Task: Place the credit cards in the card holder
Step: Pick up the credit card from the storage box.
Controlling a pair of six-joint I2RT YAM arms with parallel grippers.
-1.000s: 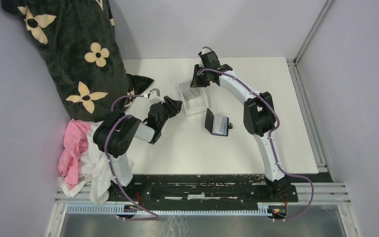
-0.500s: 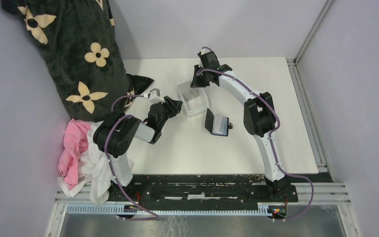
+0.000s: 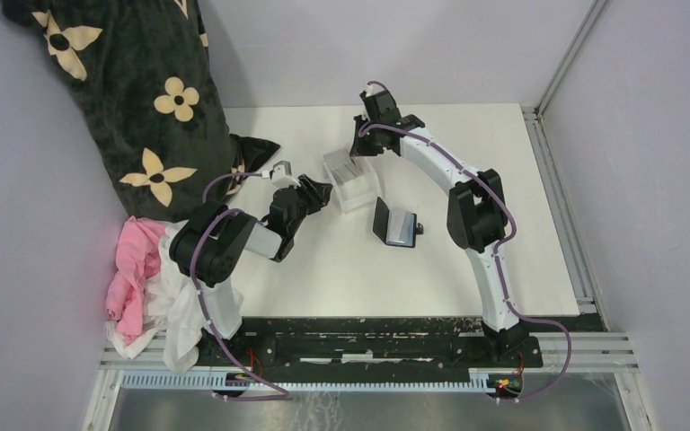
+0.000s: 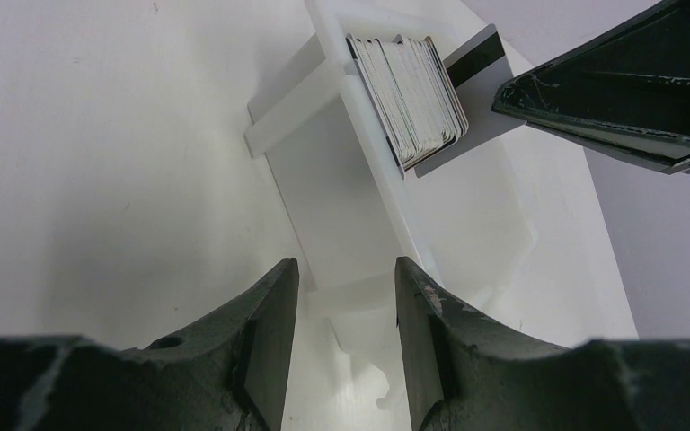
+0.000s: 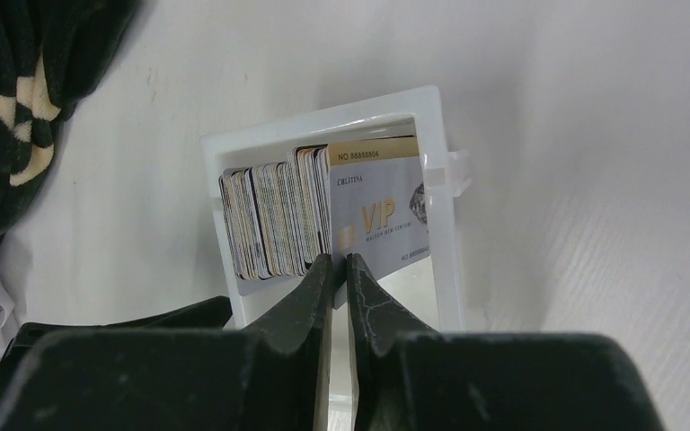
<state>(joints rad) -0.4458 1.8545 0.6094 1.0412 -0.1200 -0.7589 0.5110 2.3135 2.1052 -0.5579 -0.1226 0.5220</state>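
Observation:
A stack of grey credit cards (image 5: 269,220) stands on edge in a clear plastic tray (image 5: 323,126) at the table's middle back (image 3: 352,180). My right gripper (image 5: 340,260) is shut on the near edge of a grey VIP card (image 5: 382,215) at the right end of the stack, inside the tray. My left gripper (image 4: 346,269) is part open with the tray's near end between its fingers; the stack (image 4: 409,85) and my right gripper's fingers (image 4: 620,90) show beyond it. The black card holder (image 3: 395,224) lies open on the table, near side of the tray, apart from both grippers.
A dark floral cloth (image 3: 135,81) covers the back left corner. Pink (image 3: 135,269) and white cloths lie beside the left arm's base. A metal rail (image 3: 557,189) runs along the table's right edge.
The right arm's elbow has shifted slightly to the right. The left arm, the tray and the card holder have not moved.

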